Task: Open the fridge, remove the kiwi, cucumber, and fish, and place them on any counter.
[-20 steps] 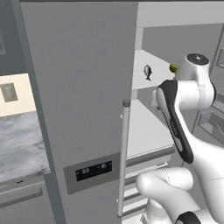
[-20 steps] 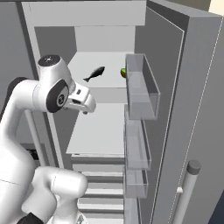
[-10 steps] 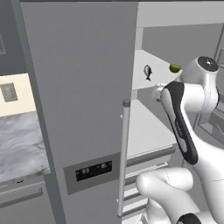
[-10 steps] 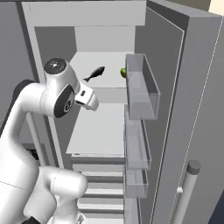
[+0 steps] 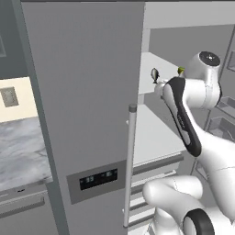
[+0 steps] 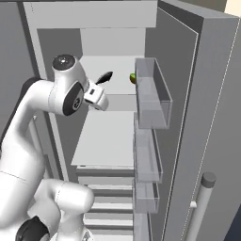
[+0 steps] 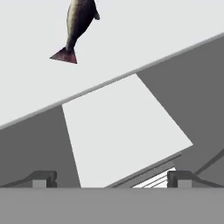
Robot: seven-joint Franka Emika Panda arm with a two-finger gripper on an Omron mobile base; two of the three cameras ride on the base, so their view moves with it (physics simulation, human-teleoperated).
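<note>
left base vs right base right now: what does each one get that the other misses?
Left base view alone: the closed left fridge door with its bar handle and dark display panel, plus the marbled counter at far left.

Right base view alone: a fuller view of the open right door from inside, with its clear door bins.

Both: the fridge interior with white shelves and the drawer fronts low down, the fish and a small green item on the upper shelf, and the arm reaching in toward them.
</note>
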